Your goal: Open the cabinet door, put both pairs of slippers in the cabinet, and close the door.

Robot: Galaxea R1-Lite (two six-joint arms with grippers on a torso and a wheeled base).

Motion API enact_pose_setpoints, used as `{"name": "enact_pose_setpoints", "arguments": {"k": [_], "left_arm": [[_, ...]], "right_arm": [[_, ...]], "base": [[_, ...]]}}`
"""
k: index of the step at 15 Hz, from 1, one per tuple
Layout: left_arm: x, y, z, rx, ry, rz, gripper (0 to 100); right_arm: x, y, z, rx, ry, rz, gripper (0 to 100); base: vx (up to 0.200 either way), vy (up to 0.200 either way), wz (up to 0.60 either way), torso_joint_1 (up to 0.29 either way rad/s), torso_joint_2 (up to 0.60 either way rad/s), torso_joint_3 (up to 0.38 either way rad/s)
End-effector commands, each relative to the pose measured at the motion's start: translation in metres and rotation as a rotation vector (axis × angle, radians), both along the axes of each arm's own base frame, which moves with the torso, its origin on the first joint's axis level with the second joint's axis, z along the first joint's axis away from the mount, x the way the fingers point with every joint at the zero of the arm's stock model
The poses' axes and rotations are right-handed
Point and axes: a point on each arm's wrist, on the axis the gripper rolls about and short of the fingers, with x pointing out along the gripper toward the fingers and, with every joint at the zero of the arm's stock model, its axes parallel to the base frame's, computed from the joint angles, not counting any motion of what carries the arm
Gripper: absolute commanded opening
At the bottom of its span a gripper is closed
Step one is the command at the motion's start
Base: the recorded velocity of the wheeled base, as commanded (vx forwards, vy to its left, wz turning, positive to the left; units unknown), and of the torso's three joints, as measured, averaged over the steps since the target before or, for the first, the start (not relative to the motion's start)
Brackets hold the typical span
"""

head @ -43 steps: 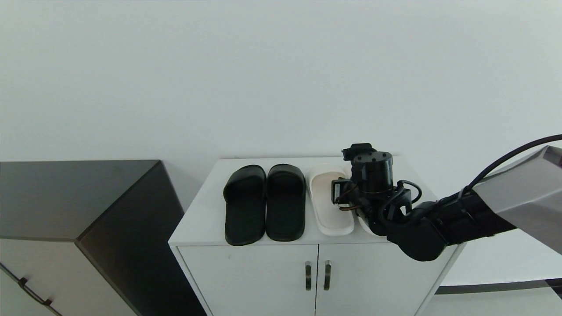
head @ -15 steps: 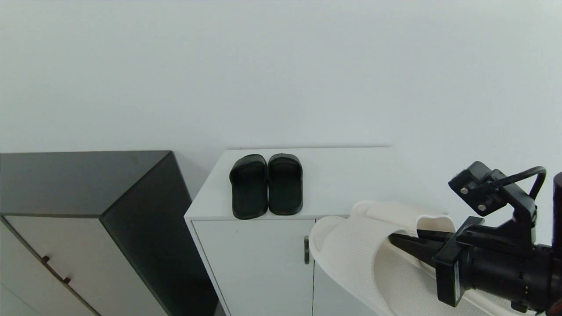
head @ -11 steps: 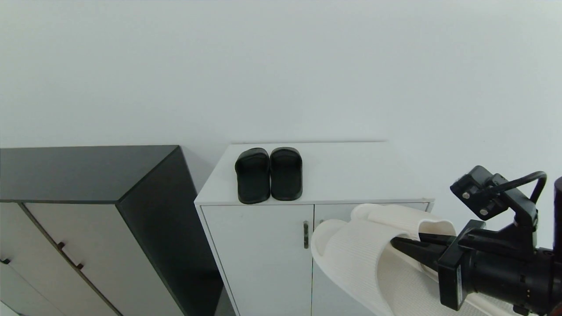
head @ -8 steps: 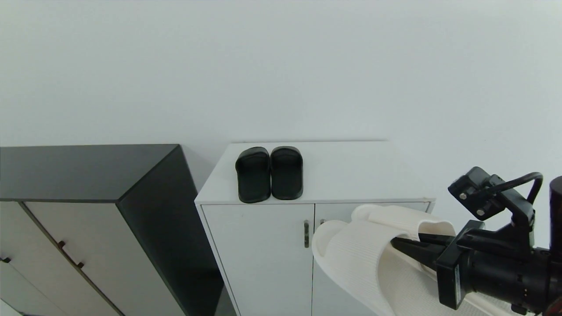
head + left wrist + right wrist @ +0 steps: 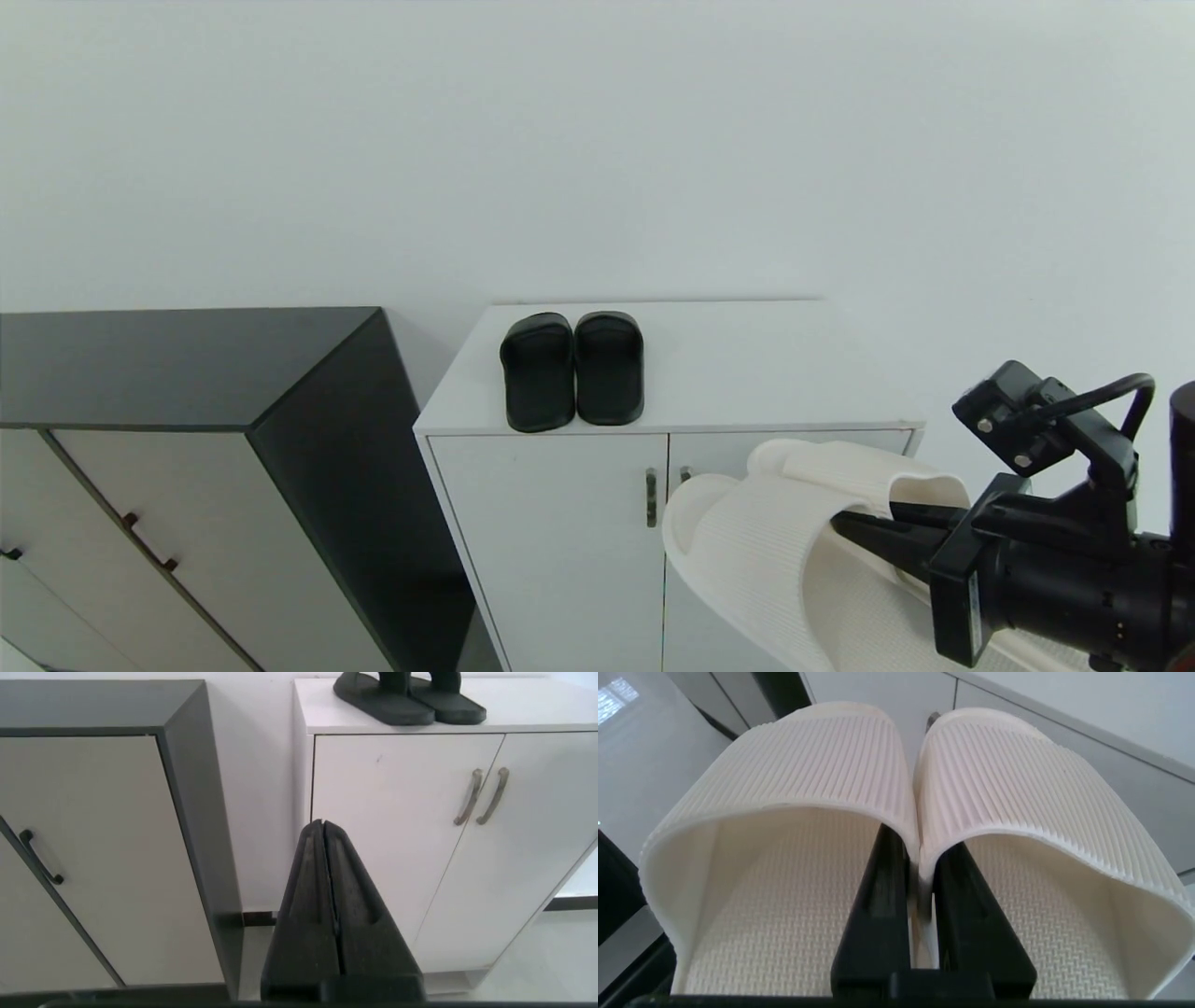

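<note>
Background furniture and wall
Dark-topped sideboard, lower left of the head view, with pale drawer fronts and dark handles; plain white wall across the upper frame.

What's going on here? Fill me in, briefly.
The right tool holds the pair of white slippers, pinched together by their inner sides, out in front of the white cabinet. Its doors are shut, and the black slippers sit side by side on its top. The left tool is shut and empty, low before the cabinet.
</note>
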Motion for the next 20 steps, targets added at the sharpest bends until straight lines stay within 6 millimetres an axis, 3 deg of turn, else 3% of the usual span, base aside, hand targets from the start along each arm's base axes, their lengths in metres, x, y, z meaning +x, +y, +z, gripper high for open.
{"name": "enact_pose_setpoints", "arguments": {"k": [1, 5, 14, 15, 20], "left_arm": [[0.0, 0.0, 0.0, -0.001, 0.0, 0.0, 0], [0.0001, 0.0, 0.0, -0.001, 0.001, -0.001, 0], [0.0001, 0.0, 0.0002, 0.005, 0.0, 0.004, 0], [0.0001, 0.0001, 0.0002, 0.002, 0.0, 0.002, 100], [0.0001, 0.0, 0.0002, 0.002, 0.0, 0.004, 100]], "right_arm": [[0.0004, 0.0006, -0.0008, -0.003, 0.003, 0.001, 0], [-0.0003, 0.0003, -0.0031, -0.006, 0.012, 0.014, 0], [-0.002, -0.0015, -0.0055, -0.012, 0.015, 0.015, 0], [-0.002, -0.0015, -0.0055, -0.012, 0.015, 0.015, 0], [-0.0022, -0.0017, -0.0075, -0.02, 0.018, 0.016, 0]], "base": [[0.0, 0.0, 0.0, 0.0, 0.0, 0.0], [0.0, 0.0, 0.0, -0.055, 0.13, 0.071], [0.0, 0.0, 0.0, -0.213, 0.52, 0.306], [0.0, 0.0, 0.0, -0.198, 0.51, 0.315], [0.0, 0.0, 0.0, -0.179, 0.5, 0.318]]}}
